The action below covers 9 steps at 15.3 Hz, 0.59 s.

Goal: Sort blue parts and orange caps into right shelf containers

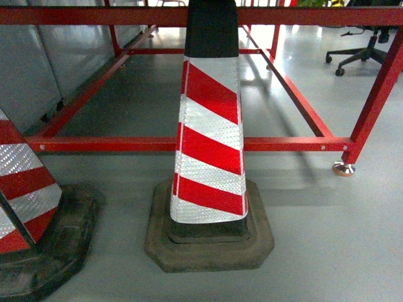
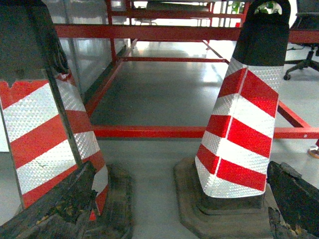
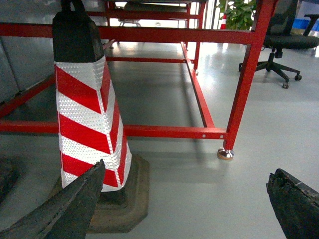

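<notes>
The left gripper (image 2: 174,209) shows only in its own wrist view, its two worn black fingers (image 2: 60,211) spread wide at the lower corners of the frame; nothing lies between them and they touch nothing, the floor (image 2: 149,159) showing through the gap. The right gripper (image 3: 189,209) is likewise seen only from its wrist, its dark fingers (image 3: 65,209) set far apart and holding nothing, with bare grey floor between.

Neither gripper appears in the head view; there a red-and-white striped traffic cone (image 1: 211,145) stands upright on its black octagonal base in the middle, and a second cone (image 1: 25,189) stands at the left edge, its base close beside the first. Behind both runs a red metal frame (image 1: 283,143), low rails joined to an upright post with a round silver foot (image 1: 344,168) on the floor; a black office chair (image 1: 359,53) stands well beyond it at the upper right; a green plant (image 3: 239,12) shows past the frame in the right wrist view.

The blue containers, the blue parts and the orange caps are in none of the views.
</notes>
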Motion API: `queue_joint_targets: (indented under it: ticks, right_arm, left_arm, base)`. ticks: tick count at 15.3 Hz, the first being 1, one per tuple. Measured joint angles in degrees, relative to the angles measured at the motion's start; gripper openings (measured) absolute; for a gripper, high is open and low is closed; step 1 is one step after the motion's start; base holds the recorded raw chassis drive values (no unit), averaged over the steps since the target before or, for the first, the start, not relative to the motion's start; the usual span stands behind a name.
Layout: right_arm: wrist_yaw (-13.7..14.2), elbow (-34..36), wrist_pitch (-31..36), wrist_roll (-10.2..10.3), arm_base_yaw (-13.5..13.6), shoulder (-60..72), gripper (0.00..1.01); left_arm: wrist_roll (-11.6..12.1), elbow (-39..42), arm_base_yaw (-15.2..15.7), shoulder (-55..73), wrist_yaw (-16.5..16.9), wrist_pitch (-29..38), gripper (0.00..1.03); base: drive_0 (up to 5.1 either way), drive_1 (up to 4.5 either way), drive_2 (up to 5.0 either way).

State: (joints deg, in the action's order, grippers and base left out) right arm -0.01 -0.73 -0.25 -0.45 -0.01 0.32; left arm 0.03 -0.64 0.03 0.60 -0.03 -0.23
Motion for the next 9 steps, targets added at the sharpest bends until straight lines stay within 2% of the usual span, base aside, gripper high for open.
queue_joint_targets:
  ticks: [9]
  right_arm:
    - [0.0,0.0,0.0,0.0,0.0,0.0,0.98]
  left_arm:
    - [0.0,0.0,0.0,0.0,0.0,0.0,0.98]
  base:
    - [0.0,0.00,0.0]
